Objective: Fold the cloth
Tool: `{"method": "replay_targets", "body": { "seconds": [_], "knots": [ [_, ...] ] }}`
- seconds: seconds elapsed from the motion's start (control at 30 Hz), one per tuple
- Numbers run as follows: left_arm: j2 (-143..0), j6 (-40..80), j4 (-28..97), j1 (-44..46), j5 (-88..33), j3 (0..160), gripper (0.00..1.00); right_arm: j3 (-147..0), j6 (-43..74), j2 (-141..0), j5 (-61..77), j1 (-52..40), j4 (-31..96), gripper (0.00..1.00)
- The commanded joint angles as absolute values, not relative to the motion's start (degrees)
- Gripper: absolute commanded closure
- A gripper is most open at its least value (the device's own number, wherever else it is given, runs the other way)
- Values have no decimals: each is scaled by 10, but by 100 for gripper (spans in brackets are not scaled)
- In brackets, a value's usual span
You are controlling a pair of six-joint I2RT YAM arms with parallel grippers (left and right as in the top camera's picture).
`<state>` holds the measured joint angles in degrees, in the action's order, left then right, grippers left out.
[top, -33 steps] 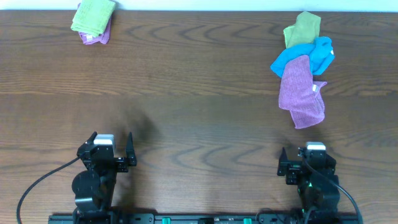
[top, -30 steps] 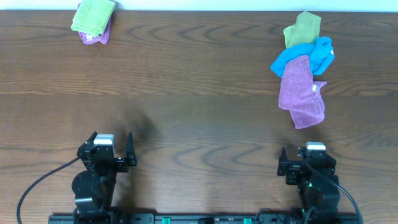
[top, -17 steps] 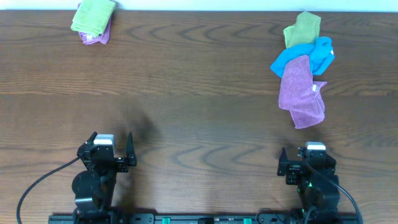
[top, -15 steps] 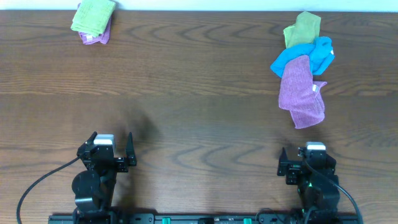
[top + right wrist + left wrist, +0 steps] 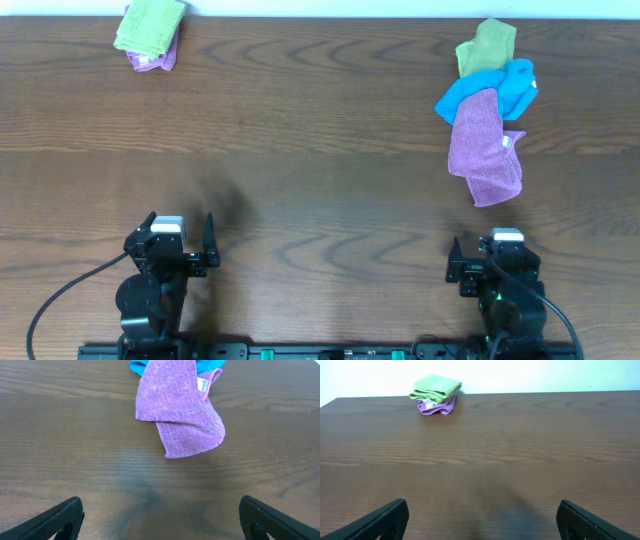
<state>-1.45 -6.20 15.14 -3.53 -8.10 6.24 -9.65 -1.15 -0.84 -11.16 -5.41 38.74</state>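
Nothing of the fold looks done. The cloth [image 5: 485, 150] lies crumpled in a loose, doubled-over heap, its top edge tucked against the blue cloth [image 5: 500, 88] and touching it, the rest trailing from the blue cloth toward the robot. Its white tag [image 5: 202, 384] shows on the edge just below the blue cloth. A yellow-green cloth [image 5: 487, 45] sits on the far side of the blue cloth, also touching it.

The left end effector [image 5: 485, 525] has its fingers spread wide with nothing between them, well apart from the blue cloth and off to its left. The right end effector [image 5: 160, 520] is likewise spread and empty; it sits on the robot's side of the blue cloth, with the mauve heap between them and bare tabletop [image 5: 320, 150] in front of its fingers.

So, as I judge it, the whole job is left: draw the cloth away from the blue cloth, spread it flat on open wood, then fold it over. The contact with the blue cloth is the thing to watch — a careless pull could drag it along.
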Motion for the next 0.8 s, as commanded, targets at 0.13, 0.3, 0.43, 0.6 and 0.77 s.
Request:
{"method": "replay_targets", "body": {
  "seconds": [0.13,0.3,0.43,0.6,0.77],
  "knots": [
    [-16,-60,155,-34,-71,48,5,-93,-20,-3,-109,-53,386,1],
    [-16,-60,155,-34,-71,48,5,-93,0,-3,-76,-53,316,1],
    [-16,-60,155,-34,-71,48,4,-93,237,-3,-56,-53,210,1],
    [-16,-60,155,-34,-71,48,4,-93,427,-4,-169,-53,101,1],
    [-16,-60,155,-34,-71,48,4,-93,420,-79,-174,-35,49,1]
  ]
}}
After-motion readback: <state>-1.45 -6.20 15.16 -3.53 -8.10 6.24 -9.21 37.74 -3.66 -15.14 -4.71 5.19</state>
